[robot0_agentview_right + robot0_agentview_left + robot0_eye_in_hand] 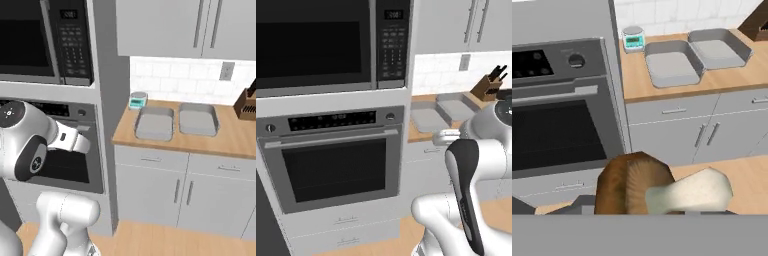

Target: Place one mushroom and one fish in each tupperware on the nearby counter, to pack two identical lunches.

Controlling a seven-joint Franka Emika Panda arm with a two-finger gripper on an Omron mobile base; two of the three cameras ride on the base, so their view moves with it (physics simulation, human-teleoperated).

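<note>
Mushroom in hand, trays waiting empty on the counter

Left base view: the arm (471, 190) is filling the lower right, and past it the two trays (428, 120) are sitting side by side on the counter (415, 134), next to the oven (336, 160), with a knife block (488, 85) further back. Right base view: both trays (155, 125) are looking empty, a small scale (138, 100) just behind the left one. Hand view: the end effector (642, 212) is gripping a mushroom (657, 187), brown cap to the left, pale stem sticking out right, hanging over the floor in front of the cabinets, well short of the trays (672, 67). I'm guessing it's light and a bit soft, so holding across the cap makes sense, since the stem looks easier to slip on.
</note>
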